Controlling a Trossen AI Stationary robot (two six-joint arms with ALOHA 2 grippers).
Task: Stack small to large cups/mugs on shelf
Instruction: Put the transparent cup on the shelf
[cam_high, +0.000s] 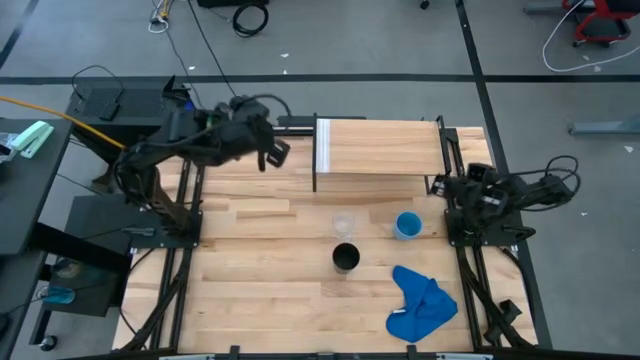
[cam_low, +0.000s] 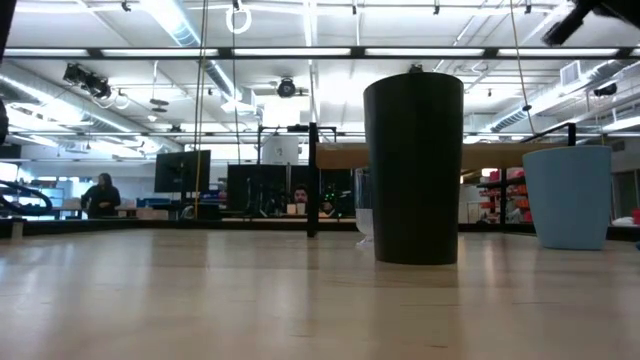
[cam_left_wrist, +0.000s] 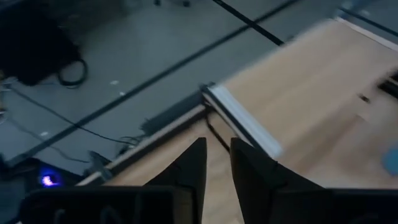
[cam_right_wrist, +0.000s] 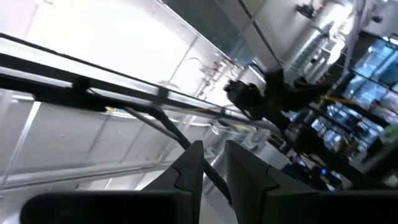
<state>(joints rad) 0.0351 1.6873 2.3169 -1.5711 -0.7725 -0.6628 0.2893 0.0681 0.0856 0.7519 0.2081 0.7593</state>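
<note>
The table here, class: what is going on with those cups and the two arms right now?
Nothing is being held yet. The clear cup, the light-blue cup and the black cup all stand on the tabletop in front of the shelf, which carries no cups. The left gripper hangs near the shelf's white end, fingers nearly closed. The right gripper sits folded at the table's right edge, also empty. A blue cloth lies nearby.

Both arms (cam_high: 190, 145) are dark, jointed and looped with black cables, each ending in two tapered black fingers (cam_left_wrist: 189, 171).
</note>
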